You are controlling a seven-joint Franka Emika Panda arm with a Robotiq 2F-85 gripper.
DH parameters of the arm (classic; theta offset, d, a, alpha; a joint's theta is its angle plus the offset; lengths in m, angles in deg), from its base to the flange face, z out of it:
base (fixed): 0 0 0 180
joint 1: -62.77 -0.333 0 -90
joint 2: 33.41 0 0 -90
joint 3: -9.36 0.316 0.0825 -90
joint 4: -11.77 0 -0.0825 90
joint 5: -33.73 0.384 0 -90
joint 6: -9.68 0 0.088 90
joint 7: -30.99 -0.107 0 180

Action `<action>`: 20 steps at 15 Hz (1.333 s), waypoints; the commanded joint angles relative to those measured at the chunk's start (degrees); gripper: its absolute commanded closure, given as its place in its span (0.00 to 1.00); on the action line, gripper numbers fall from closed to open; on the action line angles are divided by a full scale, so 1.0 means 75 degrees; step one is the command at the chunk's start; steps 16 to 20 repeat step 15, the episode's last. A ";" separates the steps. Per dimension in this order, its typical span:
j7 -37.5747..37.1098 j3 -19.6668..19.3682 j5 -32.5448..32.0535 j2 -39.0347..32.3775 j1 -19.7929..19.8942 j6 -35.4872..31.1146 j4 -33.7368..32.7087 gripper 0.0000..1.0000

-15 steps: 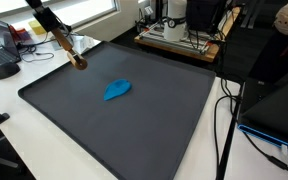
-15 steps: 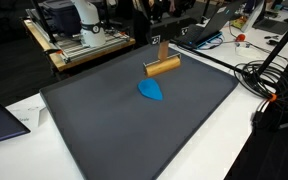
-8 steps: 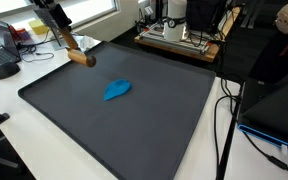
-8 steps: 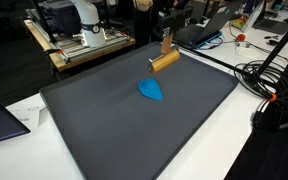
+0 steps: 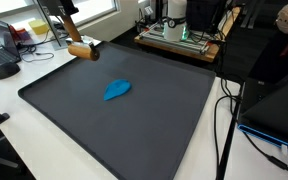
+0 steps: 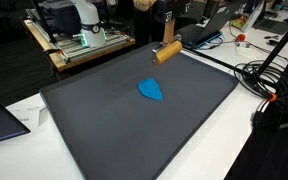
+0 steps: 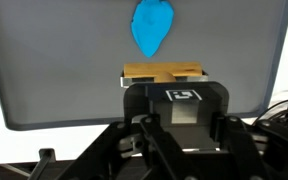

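My claw [image 5: 70, 38] is pressed together on a short wooden piece [image 5: 82, 51], pinching it at one end so that the rest hangs down. I hold it in the air over the far edge of the dark mat [image 5: 134, 130], which covers the white worktop [image 5: 12, 112]. In the wrist view the wooden piece [image 7: 164, 72] lies crosswise, and a flat blue teardrop-shaped piece [image 7: 153, 27] rests on the mat at 12 o'clock from it, well apart.
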 commanded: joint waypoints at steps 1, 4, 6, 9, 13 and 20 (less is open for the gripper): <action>0.0302 0.0014 -0.0049 0.1342 -0.0055 -0.1205 0.1861 0.77; 0.0427 0.0056 0.0010 0.2058 -0.0036 -0.2150 0.2925 0.77; 0.0403 0.0044 0.0028 0.2563 -0.0053 -0.2654 0.3673 0.77; 0.0504 0.0007 0.0049 0.3375 -0.0061 -0.3114 0.4833 0.77; 0.1239 -0.0103 0.0379 0.4601 -0.0091 -0.3230 0.6435 0.77; 0.1562 -0.0185 0.0379 0.5287 -0.0152 -0.3507 0.7268 0.77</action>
